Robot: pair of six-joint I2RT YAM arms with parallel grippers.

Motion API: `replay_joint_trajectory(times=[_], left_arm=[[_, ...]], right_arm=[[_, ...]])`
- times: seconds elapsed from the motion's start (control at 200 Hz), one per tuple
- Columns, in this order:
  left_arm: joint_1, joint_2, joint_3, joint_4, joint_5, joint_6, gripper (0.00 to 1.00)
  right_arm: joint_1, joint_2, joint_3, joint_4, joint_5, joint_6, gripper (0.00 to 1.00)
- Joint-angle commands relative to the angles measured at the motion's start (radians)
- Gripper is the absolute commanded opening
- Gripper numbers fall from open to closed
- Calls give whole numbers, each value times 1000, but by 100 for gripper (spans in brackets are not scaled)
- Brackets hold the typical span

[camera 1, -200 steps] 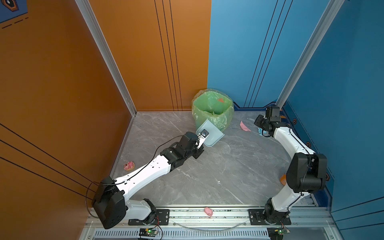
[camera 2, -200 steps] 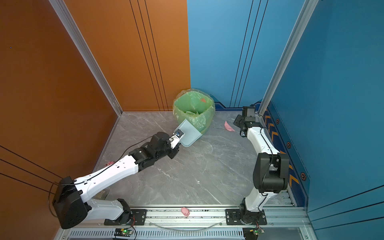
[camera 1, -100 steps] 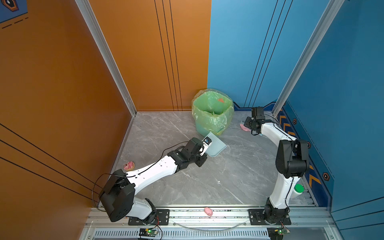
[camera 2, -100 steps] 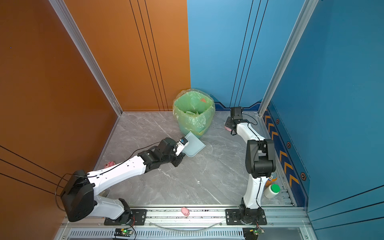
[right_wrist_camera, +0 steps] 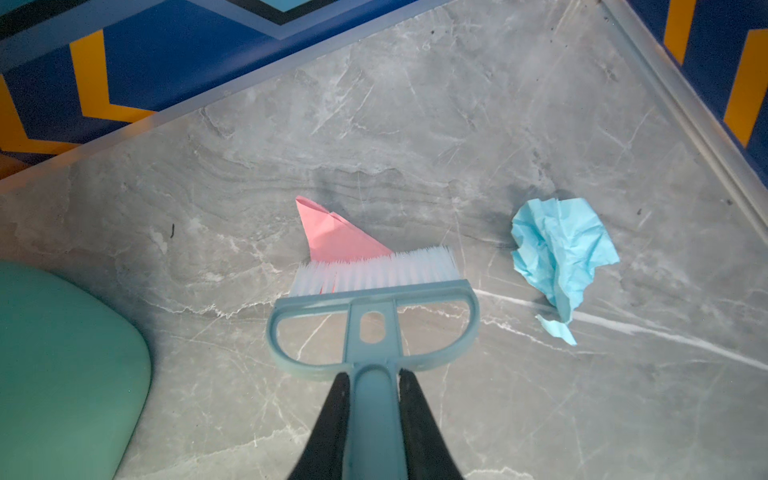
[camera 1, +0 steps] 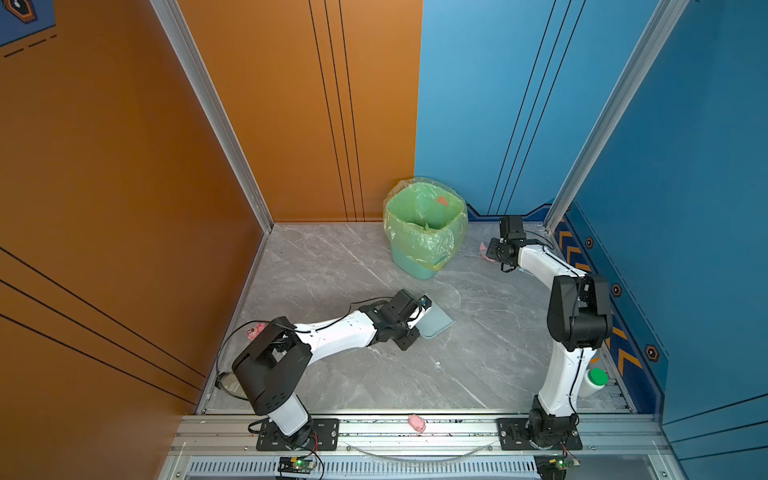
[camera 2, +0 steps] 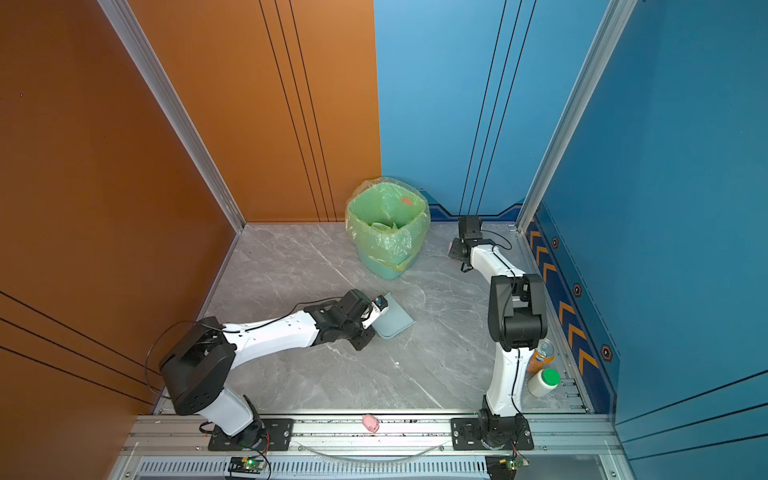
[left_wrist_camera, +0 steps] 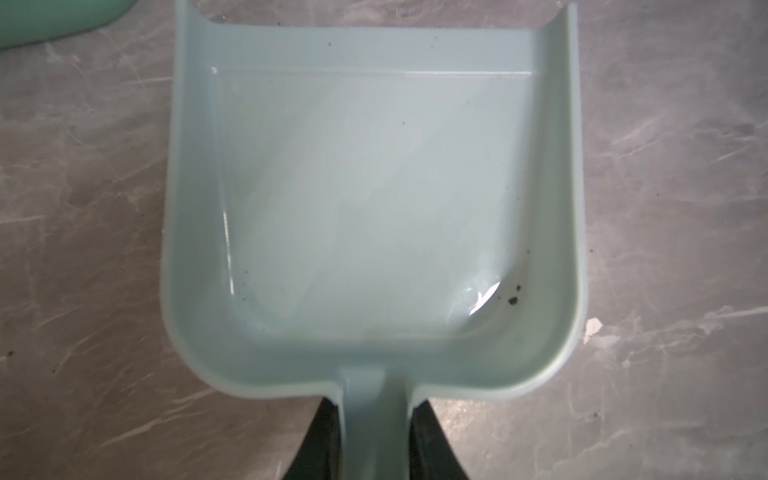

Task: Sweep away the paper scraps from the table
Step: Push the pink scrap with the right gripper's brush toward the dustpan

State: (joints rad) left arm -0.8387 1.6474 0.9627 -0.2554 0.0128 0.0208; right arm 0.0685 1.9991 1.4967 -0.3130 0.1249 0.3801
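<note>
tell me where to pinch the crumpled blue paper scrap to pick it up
Pinch the blue paper scrap across its bulky crumpled middle, coming straight down from above: it lies loose on the table, and its thin tail would likely tear or slip.

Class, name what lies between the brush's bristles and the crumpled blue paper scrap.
Nothing: the right wrist view shows only bare table between the brush bristles and the blue paper scrap.

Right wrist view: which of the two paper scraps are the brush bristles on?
The flat, folded pink scrap: the white bristles of the brush cover its edge. The crumpled light-blue scrap lies clear of the brush.
</note>
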Motion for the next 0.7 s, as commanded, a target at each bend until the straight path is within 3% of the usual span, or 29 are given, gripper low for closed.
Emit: replay_joint_trajectory(times=[0.0,0.45,0.691], left_arm=[[-9,24,40,-33,10,-13,0],[-11,106,62,-45,36,-23,0],[-14,163,138,-116,58,-32,0]], right_arm=[[23,-28,-70,-38,-23,-37,0],[191,-338,-459,-25,-66,39,0],[315,-518,-555,-107,-93,45,0]])
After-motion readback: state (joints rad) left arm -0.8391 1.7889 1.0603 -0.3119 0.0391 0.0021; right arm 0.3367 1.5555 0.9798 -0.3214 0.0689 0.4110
